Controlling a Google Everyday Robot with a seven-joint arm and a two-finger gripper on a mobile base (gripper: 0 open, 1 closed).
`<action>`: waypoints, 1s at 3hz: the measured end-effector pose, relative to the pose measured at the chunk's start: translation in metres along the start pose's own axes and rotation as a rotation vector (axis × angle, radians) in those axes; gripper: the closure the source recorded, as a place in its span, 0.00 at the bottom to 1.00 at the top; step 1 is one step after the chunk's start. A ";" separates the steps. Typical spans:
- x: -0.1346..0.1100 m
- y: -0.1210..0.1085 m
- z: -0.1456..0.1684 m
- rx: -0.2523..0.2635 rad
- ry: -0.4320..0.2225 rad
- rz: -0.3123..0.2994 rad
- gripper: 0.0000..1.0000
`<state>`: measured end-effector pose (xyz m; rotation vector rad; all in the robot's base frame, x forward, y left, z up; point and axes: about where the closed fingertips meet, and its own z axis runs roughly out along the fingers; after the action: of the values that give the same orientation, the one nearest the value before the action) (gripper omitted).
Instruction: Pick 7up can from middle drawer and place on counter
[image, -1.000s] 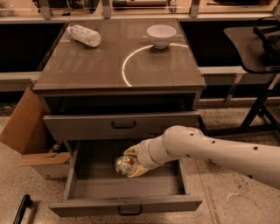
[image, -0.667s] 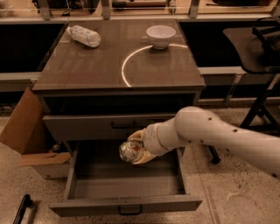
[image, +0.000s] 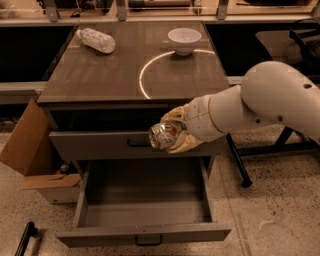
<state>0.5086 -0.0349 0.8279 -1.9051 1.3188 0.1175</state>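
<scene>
My gripper (image: 172, 135) is shut on the 7up can (image: 162, 136), a small dented silver can held on its side. It hangs in the air in front of the upper drawer's front, above the open middle drawer (image: 145, 235) and just below the counter's front edge. The drawer's grey floor is bare. The counter (image: 100, 75) is glossy grey-brown with a bright ring-shaped arc of light (image: 141, 79) on it. My white arm (image: 260, 105) reaches in from the right.
A clear plastic bottle (image: 97, 40) lies at the counter's back left. A white bowl (image: 184, 40) stands at the back right. A cardboard box (image: 35, 155) sits on the floor left of the cabinet. A black chair base (image: 275, 147) is at the right.
My gripper has lifted the can up out of the middle drawer to the level of the upper drawer's front, and the arm has risen with it.
</scene>
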 end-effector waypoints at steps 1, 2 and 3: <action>0.000 0.000 0.000 0.000 0.000 0.000 1.00; 0.008 -0.028 -0.020 0.047 -0.002 0.023 1.00; 0.022 -0.080 -0.052 0.111 0.024 0.048 1.00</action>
<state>0.5667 -0.0745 0.8967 -1.7875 1.3595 0.0452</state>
